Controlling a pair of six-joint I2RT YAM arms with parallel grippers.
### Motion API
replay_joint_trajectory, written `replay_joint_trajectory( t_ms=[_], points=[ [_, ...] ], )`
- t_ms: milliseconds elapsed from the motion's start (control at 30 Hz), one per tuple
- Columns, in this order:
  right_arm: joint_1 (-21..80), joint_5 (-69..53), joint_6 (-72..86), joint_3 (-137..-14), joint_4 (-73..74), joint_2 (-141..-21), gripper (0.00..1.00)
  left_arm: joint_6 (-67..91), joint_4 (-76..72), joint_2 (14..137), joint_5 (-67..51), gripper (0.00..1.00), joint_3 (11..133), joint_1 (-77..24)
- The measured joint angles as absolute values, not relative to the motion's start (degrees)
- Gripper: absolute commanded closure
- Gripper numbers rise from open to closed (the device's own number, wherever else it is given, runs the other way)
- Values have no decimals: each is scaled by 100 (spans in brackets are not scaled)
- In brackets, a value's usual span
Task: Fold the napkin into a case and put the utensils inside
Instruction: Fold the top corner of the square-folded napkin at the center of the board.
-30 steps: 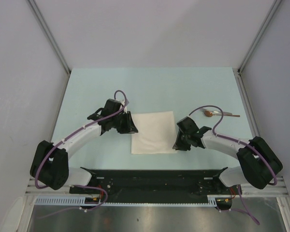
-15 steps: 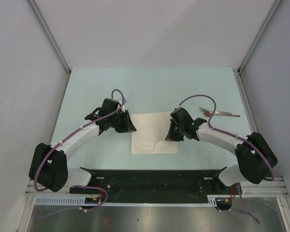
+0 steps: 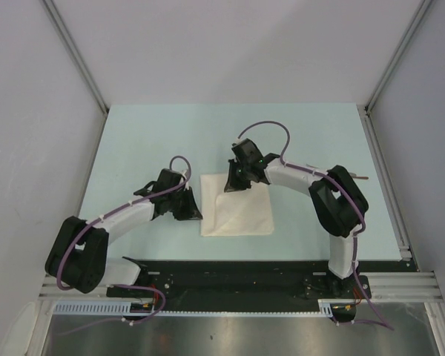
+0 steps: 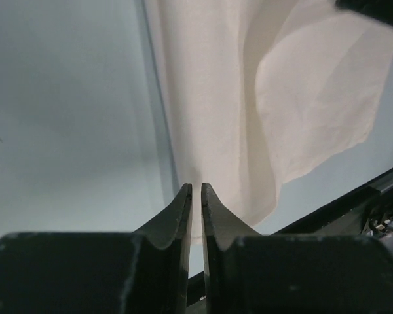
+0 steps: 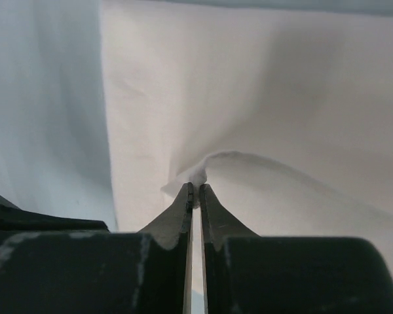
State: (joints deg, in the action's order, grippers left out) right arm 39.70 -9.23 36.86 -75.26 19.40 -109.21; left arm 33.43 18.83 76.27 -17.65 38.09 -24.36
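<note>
Reaching in from the left, the left gripper stands at the left edge of the napkin, its jaws drawn to a thin slit; whether any cloth lies between them cannot be told. The napkin lies on the table between the two arms. Over its far part, the right gripper is clamped on a raised fold of the sheet.

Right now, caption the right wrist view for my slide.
Right pincer pinching a raised fold of the white napkin.
</note>
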Motion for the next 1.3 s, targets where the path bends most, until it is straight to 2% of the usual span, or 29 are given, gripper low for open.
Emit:
replay_joint_trajectory(
  t_ms=[433,867,1300],
  points=[
    [3795,-1767,3568,-8187,1378,-11863,100,3605,1660,7166,-1765,86,3041,-2567],
    [3640,-2191,3575,-8652,1031,-12258,93,3741,1553,7148,-1769,87,2956,-2764],
    [3638,-2427,3599,-8899,954,-12610,77,3747,1551,7150,-1769,87,2956,-2775]
  ],
)
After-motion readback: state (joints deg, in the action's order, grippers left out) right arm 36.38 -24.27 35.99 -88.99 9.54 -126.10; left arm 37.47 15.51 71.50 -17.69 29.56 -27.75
